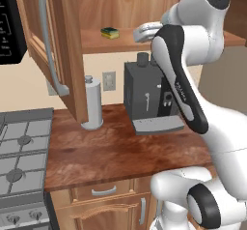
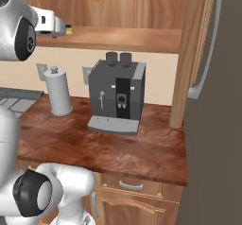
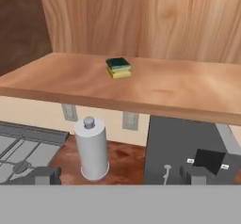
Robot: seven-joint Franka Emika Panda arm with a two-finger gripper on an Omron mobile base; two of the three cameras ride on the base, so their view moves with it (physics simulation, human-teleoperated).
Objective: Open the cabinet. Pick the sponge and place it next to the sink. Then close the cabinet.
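White arm segments rise from the lower right of the left base view, reaching up toward the cabinet (image 1: 67, 55) shelf. Its gripper (image 3: 120, 175) is spread wide, grasping nothing. Beyond, upper centre, the sponge (image 3: 118, 68) rests on that shelf.

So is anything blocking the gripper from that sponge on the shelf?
Nothing visible. The cabinet doors stand open, and the sponge lies alone on the bare shelf ahead of the open gripper.

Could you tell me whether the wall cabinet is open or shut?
Open: the cabinet doors are swung out, exposing the sponge on its shelf.
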